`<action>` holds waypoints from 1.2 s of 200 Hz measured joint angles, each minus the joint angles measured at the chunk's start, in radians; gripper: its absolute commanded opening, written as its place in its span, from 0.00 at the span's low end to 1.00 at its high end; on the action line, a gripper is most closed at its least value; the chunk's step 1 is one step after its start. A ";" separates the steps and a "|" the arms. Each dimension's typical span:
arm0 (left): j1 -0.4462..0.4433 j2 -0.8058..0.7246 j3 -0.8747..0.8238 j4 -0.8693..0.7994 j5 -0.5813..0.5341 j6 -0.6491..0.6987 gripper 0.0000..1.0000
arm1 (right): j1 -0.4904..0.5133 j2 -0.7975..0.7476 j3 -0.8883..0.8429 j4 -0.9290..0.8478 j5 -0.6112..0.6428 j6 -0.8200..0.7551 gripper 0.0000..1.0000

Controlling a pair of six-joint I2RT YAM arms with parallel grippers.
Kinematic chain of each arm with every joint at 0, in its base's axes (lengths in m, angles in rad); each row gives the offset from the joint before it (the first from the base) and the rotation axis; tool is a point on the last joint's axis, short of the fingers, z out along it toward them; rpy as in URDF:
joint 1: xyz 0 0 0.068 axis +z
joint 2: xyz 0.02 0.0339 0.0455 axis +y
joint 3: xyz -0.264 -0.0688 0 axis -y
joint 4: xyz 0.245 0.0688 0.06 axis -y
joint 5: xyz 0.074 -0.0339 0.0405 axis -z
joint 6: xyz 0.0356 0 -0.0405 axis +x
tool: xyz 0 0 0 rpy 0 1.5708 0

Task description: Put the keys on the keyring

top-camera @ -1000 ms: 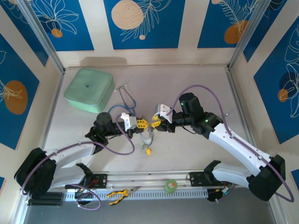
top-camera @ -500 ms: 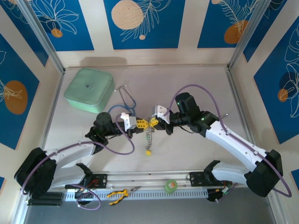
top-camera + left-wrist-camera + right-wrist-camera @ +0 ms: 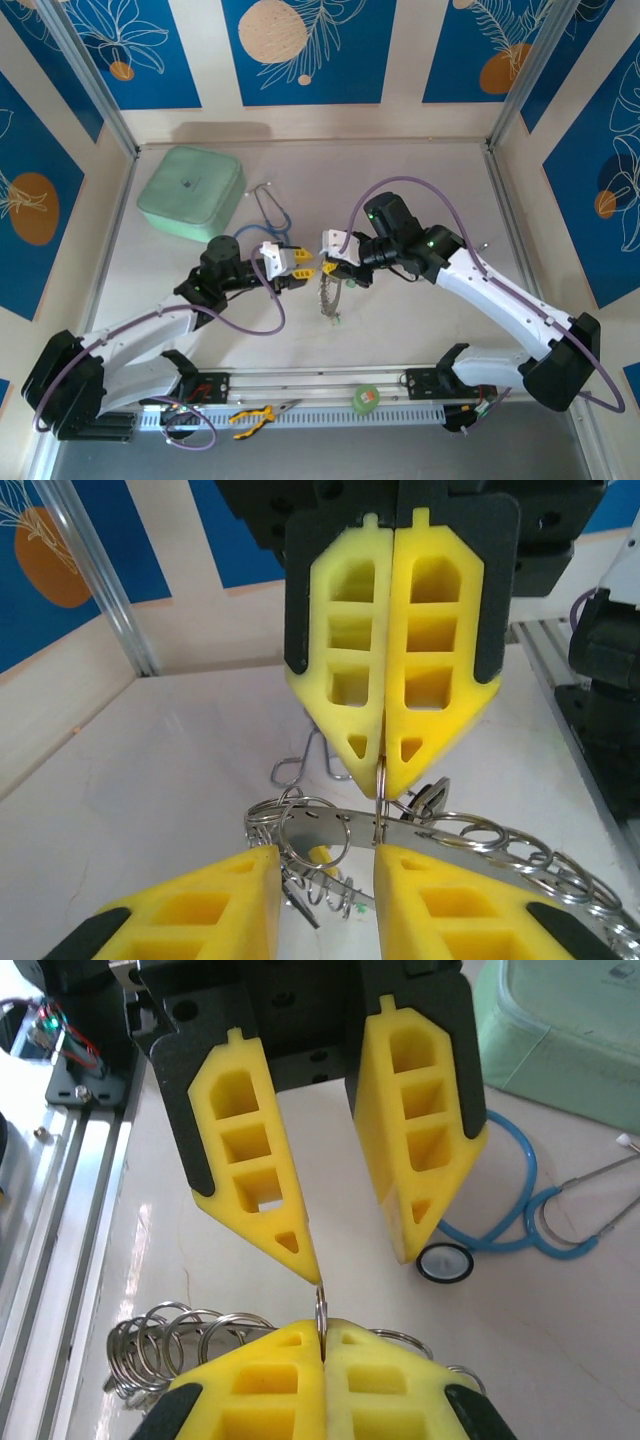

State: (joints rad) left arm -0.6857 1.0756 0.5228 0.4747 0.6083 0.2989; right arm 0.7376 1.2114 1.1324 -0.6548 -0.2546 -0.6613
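Note:
The keyring (image 3: 327, 293), a silver band strung with several small split rings and keys, hangs under my right gripper (image 3: 331, 264). In the right wrist view my right gripper (image 3: 322, 1332) is shut on one small ring (image 3: 320, 1300) standing on edge. In the left wrist view that ring (image 3: 380, 802) threads the flat band of the keyring (image 3: 480, 842) below the right gripper (image 3: 383, 772). My left gripper (image 3: 325, 865) is open, its fingers (image 3: 200, 905) on either side of the band without touching it. A key (image 3: 432, 798) and a yellow tag (image 3: 320, 855) hang from the band. My left gripper (image 3: 298, 266) faces the right one closely.
A blue stethoscope (image 3: 270, 215) lies just behind the grippers, its chestpiece (image 3: 443, 1263) on the table. A mint green case (image 3: 192, 192) sits at the back left. Yellow-handled pliers (image 3: 258, 413) and a green tape roll (image 3: 367, 398) rest on the front rail.
My left gripper has opened. My right gripper has closed on the ring, and the bunch now hangs from it alone.

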 measured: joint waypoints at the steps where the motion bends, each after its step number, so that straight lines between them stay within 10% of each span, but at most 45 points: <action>1: 0.000 0.000 0.000 -0.002 0.000 0.000 0.29 | 0.001 0.001 0.002 -0.002 0.002 -0.001 0.00; 73: -0.001 -0.001 0.013 -0.084 0.019 0.040 0.27 | 0.088 0.110 0.137 -0.122 0.136 -0.072 0.00; 129: -0.003 0.000 0.016 -0.094 0.046 0.050 0.00 | 0.094 0.121 0.143 -0.131 0.138 -0.075 0.00; 161: -0.003 0.001 0.016 -0.087 0.053 0.039 0.00 | 0.068 0.092 0.106 -0.074 0.077 -0.055 0.35; 240: -0.004 0.022 -0.071 0.175 0.063 -0.109 0.00 | -0.060 -0.050 -0.082 0.137 -0.095 0.087 0.35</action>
State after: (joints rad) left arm -0.6899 1.0973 0.4515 0.6495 0.6708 0.1898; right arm 0.6773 1.1614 1.0500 -0.5182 -0.3500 -0.5743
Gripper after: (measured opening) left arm 0.040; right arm 0.357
